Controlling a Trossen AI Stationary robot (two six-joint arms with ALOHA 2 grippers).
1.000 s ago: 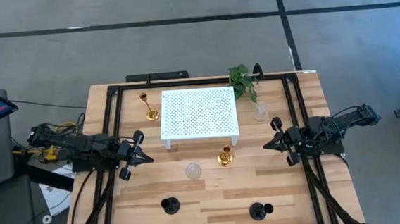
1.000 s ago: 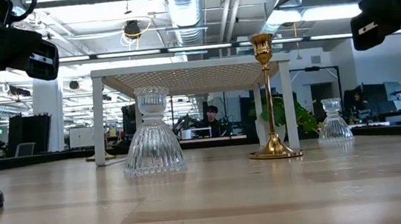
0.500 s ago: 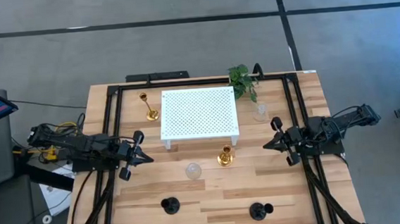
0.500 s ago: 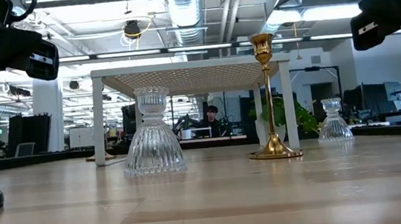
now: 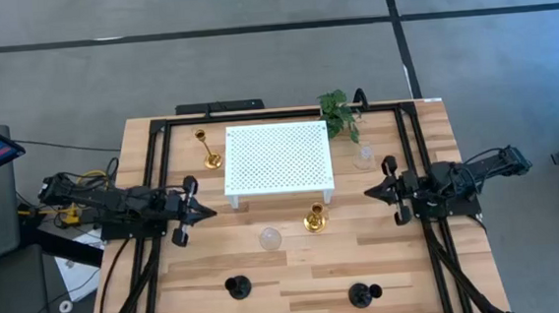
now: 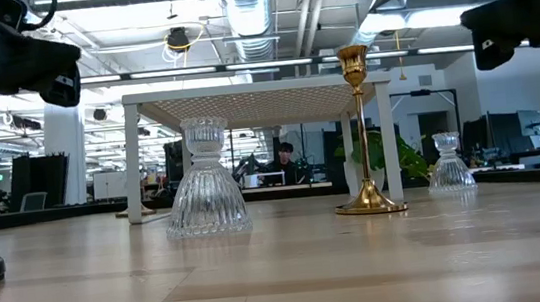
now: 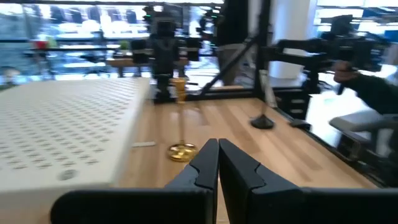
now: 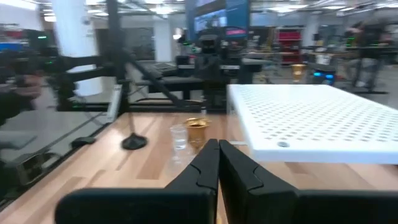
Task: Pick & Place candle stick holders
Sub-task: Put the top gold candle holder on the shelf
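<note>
Both arms have nudged inward since a second ago — left gripper and right gripper are both clenched on nothing. The gold holder sits between their tips, white stand just beyond. No readable writing anywhere.

Bare table between gold holder and right hand.
</note>
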